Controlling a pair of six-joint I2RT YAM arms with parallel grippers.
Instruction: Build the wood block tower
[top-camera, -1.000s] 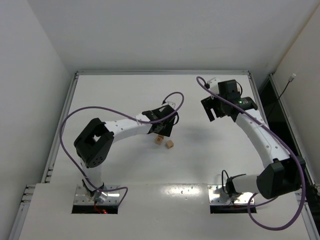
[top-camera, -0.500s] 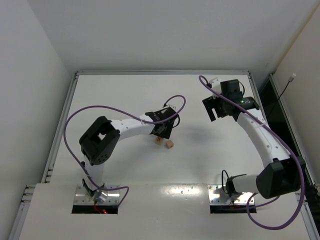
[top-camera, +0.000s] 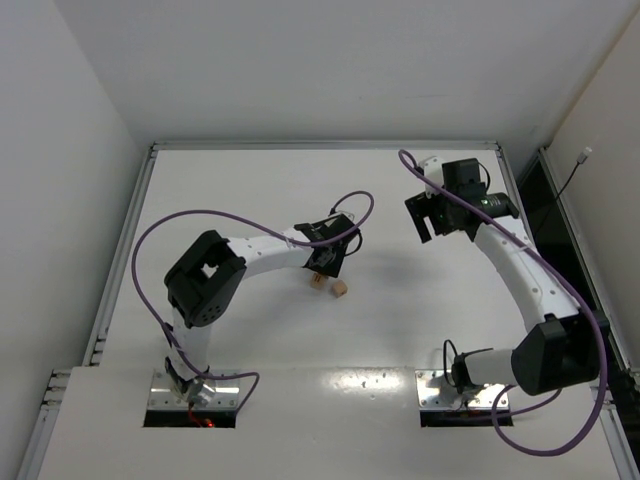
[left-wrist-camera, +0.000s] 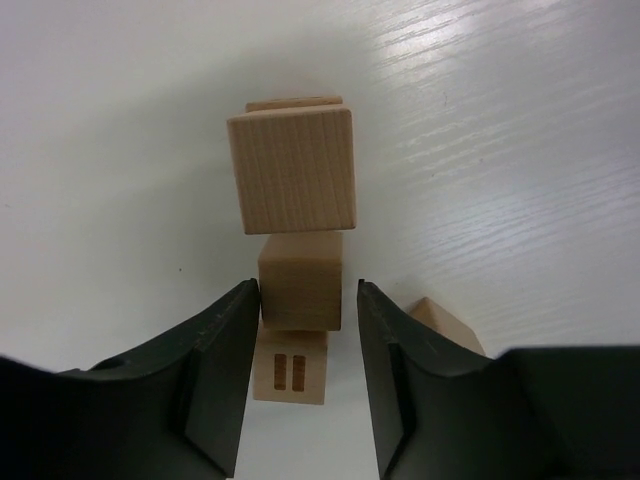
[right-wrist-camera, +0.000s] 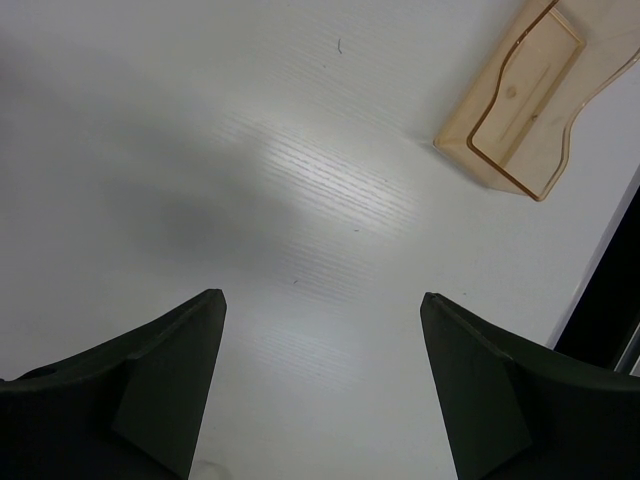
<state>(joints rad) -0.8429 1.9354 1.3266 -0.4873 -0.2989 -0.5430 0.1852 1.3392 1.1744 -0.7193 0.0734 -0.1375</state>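
In the left wrist view the tower (left-wrist-camera: 292, 175) is a narrow column of small tan wood blocks. A plain cube is on top, a second (left-wrist-camera: 300, 285) is in front of the tower, and a cube with two dark marks (left-wrist-camera: 291, 368) lies apart on the table. A sliver of tan wood shows behind the top cube. My left gripper (left-wrist-camera: 307, 287) straddles the second cube, jaws slightly apart with a small gap on the right. A loose cube (left-wrist-camera: 440, 322) lies just right of the right finger. In the top view the left gripper (top-camera: 328, 260) covers most of the tower (top-camera: 317, 281), with the loose cube (top-camera: 341, 289) beside it. My right gripper (top-camera: 428, 216) is wide open and empty.
In the right wrist view the open right gripper (right-wrist-camera: 321, 295) hangs over bare white table, and a clear orange plastic piece (right-wrist-camera: 515, 95) lies at the upper right. A raised rail (top-camera: 320, 146) borders the table at the back and sides. White walls stand close behind.
The left arm's elbow has swung right and the left gripper has dropped slightly lower over the blocks. The blocks and the right arm have stayed about where they were.
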